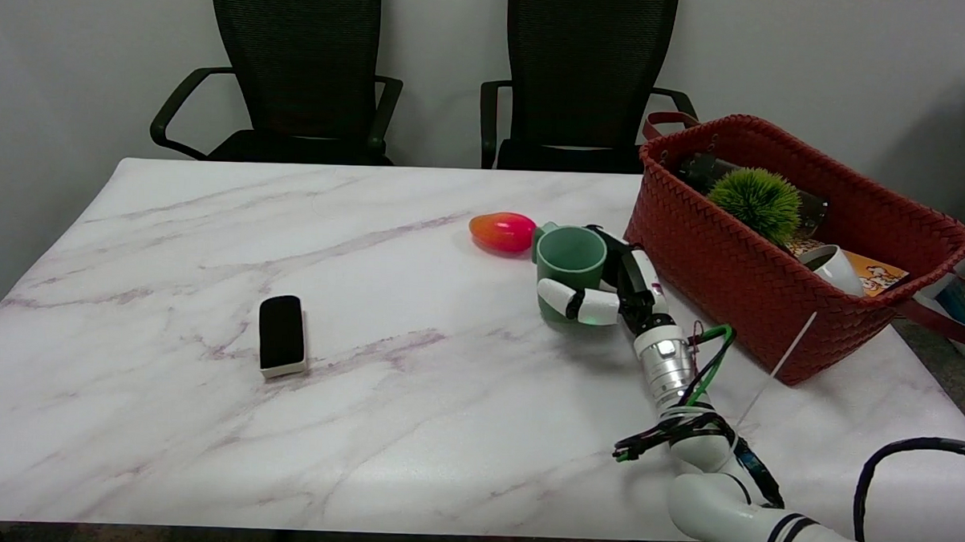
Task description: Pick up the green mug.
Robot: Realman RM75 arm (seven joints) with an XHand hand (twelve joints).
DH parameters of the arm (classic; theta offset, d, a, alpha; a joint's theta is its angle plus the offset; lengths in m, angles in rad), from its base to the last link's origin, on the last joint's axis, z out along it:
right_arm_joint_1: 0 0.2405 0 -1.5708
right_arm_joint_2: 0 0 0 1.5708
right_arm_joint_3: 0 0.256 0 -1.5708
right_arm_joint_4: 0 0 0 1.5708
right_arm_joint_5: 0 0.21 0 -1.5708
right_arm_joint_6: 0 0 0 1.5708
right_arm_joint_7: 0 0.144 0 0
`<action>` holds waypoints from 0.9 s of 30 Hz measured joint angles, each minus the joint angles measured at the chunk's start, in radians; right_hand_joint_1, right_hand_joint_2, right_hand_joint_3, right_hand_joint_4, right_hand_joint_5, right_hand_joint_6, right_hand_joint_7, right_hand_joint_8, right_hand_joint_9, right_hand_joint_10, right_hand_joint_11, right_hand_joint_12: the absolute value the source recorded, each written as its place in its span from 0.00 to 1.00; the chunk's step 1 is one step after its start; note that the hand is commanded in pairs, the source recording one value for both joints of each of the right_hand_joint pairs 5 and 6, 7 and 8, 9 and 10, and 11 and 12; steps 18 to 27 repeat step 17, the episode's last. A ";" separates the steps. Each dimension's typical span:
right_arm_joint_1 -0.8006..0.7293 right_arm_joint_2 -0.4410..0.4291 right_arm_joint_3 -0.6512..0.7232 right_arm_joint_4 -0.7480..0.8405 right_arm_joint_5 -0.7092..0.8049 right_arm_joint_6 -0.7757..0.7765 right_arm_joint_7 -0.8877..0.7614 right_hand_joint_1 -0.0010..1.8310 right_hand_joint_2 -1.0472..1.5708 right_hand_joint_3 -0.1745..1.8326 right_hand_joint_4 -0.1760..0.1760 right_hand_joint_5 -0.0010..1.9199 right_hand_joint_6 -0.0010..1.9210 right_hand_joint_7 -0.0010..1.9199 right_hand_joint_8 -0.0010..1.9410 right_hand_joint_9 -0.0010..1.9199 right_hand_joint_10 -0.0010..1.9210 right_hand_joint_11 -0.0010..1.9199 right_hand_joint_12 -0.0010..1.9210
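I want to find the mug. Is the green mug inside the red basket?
No, the green mug stands on the table beside the red basket.

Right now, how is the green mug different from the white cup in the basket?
The green mug stands upright on the table; the white cup lies tipped inside the red basket. The right hand wraps around the mug; nothing touches the cup. Both are cups.

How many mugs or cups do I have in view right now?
2. The green mug stands on the table beside the red basket, with the right hand wrapped around it. A white cup lies inside the basket; its contents may hide more.
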 measured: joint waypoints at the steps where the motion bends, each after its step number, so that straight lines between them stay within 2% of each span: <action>1: 0.000 0.002 0.000 0.007 0.000 0.000 0.001 0.67 0.58 0.42 0.50 0.36 0.36 0.27 0.27 0.30 0.30 0.29 0.29; 10: -0.002 0.024 0.007 0.091 0.001 0.000 0.004 0.68 0.63 0.44 0.50 0.38 0.38 0.34 0.34 0.31 0.31 0.35 0.35; 17: -0.018 0.061 0.034 0.217 0.004 -0.023 0.005 0.68 0.66 0.43 0.50 0.40 0.40 0.39 0.39 0.35 0.35 0.40 0.40; 27: -0.018 0.061 0.034 0.217 0.004 -0.023 0.005 0.68 0.66 0.43 0.50 0.40 0.40 0.39 0.39 0.35 0.35 0.40 0.40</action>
